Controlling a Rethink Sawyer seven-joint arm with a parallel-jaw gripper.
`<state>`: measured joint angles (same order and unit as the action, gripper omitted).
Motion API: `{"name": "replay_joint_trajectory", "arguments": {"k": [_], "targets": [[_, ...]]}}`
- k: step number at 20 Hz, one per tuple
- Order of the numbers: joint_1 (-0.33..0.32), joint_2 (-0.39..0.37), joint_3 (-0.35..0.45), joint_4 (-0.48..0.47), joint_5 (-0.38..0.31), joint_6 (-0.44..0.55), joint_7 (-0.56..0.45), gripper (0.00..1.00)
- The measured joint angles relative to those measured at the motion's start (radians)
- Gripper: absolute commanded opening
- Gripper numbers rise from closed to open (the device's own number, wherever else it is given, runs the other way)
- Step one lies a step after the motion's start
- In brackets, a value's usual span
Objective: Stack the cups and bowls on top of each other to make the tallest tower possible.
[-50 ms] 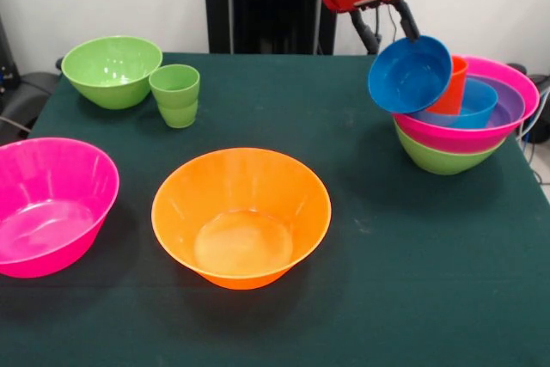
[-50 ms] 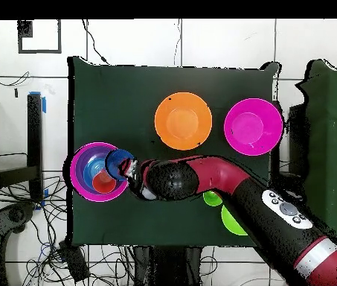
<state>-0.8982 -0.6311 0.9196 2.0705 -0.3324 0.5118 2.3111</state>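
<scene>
Dark green cloth tabletop (image 1: 387, 281), white wall behind. Jaws stand open by a tilted glossy blue plastic bowl (image 1: 410, 74), beside the nested multicolour tower (image 1: 468, 131); a big orange plastic bowl (image 1: 241, 217) stands well apart.

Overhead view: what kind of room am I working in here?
Probably a lab or test cell, not a home. The table wears a dark green cloth and stands on a pale tiled floor, with loose cables trailing around it and the red arm reaching across.
</scene>
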Motion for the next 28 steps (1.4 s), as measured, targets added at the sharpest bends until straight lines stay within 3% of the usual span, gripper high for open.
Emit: {"name": "replay_joint_trajectory", "arguments": {"k": [12,28], "targets": [[-0.008,0.025,-0.008,0.032,0.024,-0.027,0.000,1.00],[-0.102,-0.118,0.148,0.163,0.206,-0.026,0.000,1.00]]}}
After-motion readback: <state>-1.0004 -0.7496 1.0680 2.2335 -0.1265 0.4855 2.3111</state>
